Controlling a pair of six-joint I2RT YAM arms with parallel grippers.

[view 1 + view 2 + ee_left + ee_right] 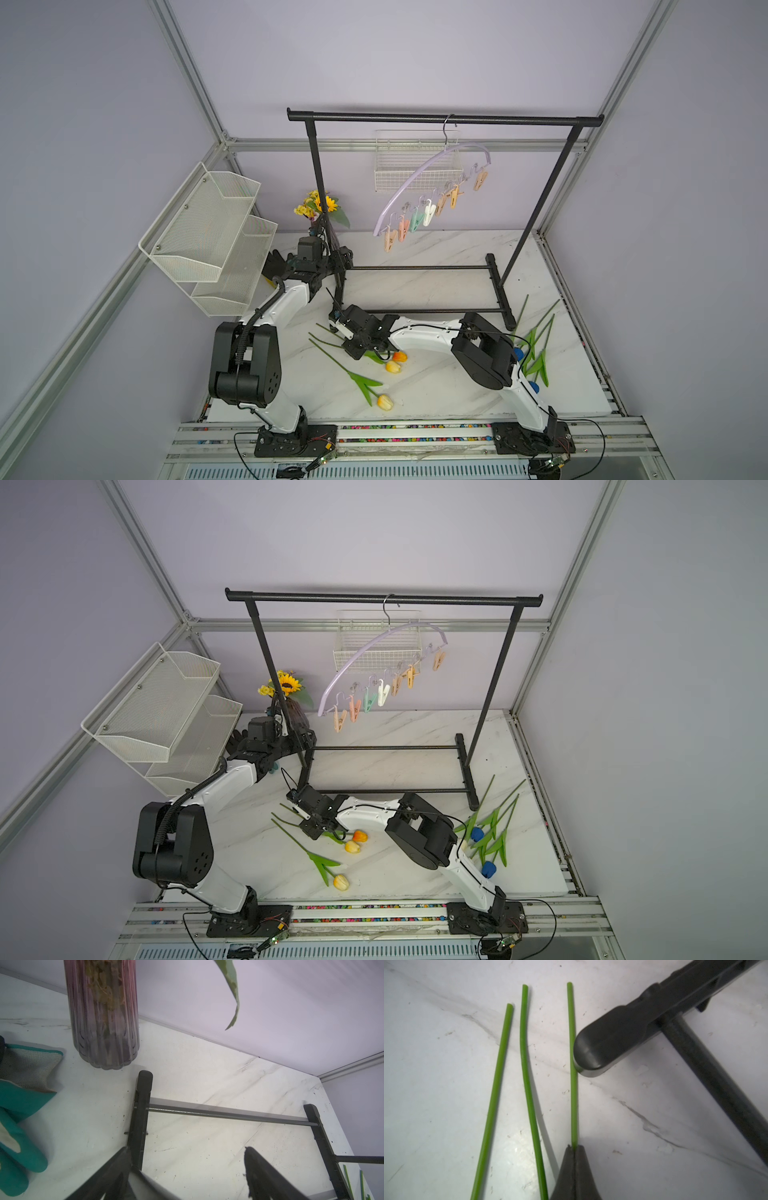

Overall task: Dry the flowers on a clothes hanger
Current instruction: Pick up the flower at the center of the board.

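Green tulip stem (573,1084) is pinched in the closed right gripper (574,1147), low over the table (446,1084) beside the rack foot (612,1043); other tulips (393,366) lie flat on the table, centre and right side. Left gripper (187,1150) is spread apart, holding nothing, near the vase (104,1022). Hanger (428,216) hangs from the rack bar (374,116).

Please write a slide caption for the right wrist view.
Right end effector shut on one tulip stem, by the rack foot.
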